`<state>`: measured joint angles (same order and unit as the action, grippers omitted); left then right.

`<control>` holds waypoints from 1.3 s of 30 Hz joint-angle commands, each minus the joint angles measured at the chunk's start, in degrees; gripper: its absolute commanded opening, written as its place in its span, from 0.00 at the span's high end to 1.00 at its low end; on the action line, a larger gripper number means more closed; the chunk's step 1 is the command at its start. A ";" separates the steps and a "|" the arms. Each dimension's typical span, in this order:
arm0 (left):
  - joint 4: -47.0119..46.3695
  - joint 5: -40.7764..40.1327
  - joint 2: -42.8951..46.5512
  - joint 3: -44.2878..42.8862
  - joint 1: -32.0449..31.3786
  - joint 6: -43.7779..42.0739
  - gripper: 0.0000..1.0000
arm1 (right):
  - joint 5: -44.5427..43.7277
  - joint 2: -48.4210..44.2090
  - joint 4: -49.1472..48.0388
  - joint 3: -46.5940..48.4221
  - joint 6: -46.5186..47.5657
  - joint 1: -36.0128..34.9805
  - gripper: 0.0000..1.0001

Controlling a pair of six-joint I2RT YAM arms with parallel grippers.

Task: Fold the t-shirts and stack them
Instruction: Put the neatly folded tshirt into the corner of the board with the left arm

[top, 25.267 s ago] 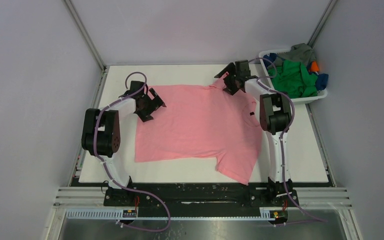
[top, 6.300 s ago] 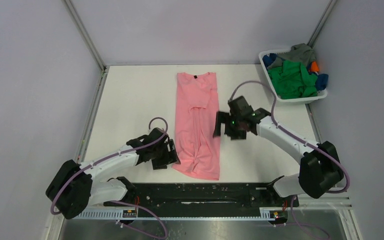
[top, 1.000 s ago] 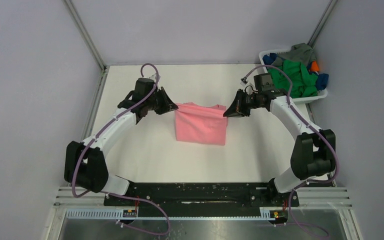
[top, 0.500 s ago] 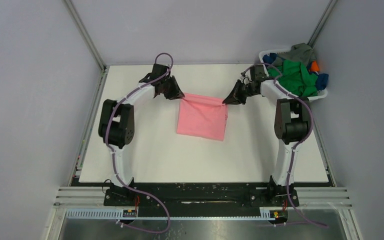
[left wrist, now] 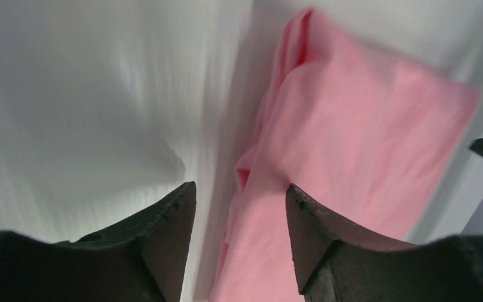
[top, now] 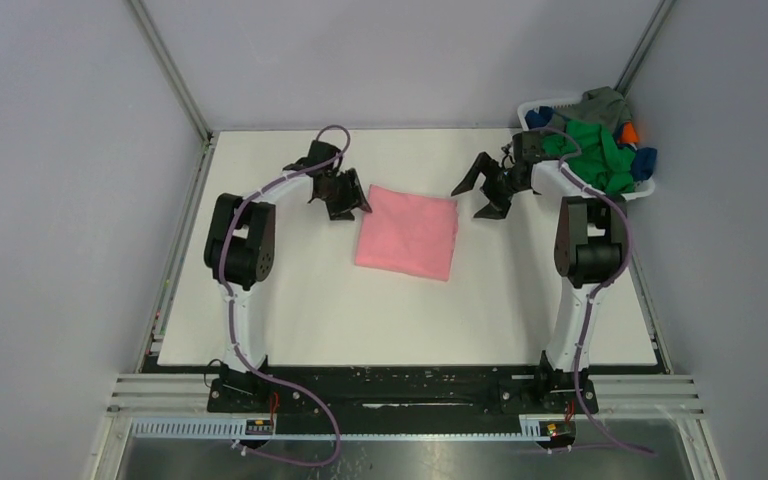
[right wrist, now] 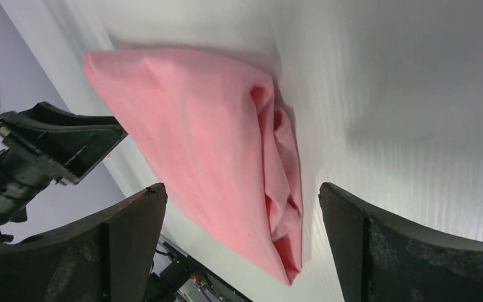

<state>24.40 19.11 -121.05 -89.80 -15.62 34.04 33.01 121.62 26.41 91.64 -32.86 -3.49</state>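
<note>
**Visitor:** What does the overhead view show?

**Onlooker:** A white tabletop (top: 290, 300) fills most of it. The salmon pink t-shirt (top: 407, 234) lies at its centre, slightly toward the top, folded to a neat rectangle. A white basket (top: 526, 106) at the upper right holds the green t-shirt (top: 600, 160) and other crumpled ones.

**Visitor:** And the arms?

**Onlooker:** The left claw (top: 345, 203) sits just beside the pink shirt's upper left corner. The right claw (top: 478, 196) sits just off its upper right. The right is spread wide, the left about half open, and both hold nothing.

**Visitor:** How should they back away?

**Onlooker:** I'd say straight up before swinging aside. That way no finger catches the loose layered edge that shows in both wrist views.
</note>
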 commanded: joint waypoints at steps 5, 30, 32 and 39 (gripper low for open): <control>7.68 -1.42 -4.91 -3.35 -4.87 -3.33 0.88 | -0.51 -13.76 -1.69 -10.02 2.61 -0.47 0.01; 21.00 -39.64 -17.99 -40.26 20.16 -16.28 1.00 | -15.33 -23.48 4.13 -8.68 10.12 -0.12 0.01; 19.27 -39.21 -20.23 -43.21 22.46 -15.69 1.00 | -15.53 -23.01 5.14 -7.17 10.23 -0.16 0.01; 13.32 -42.51 -22.05 -45.47 24.63 -13.29 1.00 | -18.37 -23.29 5.60 -5.42 10.86 -0.08 0.00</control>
<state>42.37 -18.15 -143.61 -131.70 9.45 18.90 17.91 101.27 31.00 83.72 -23.49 -3.60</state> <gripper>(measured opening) 0.018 0.993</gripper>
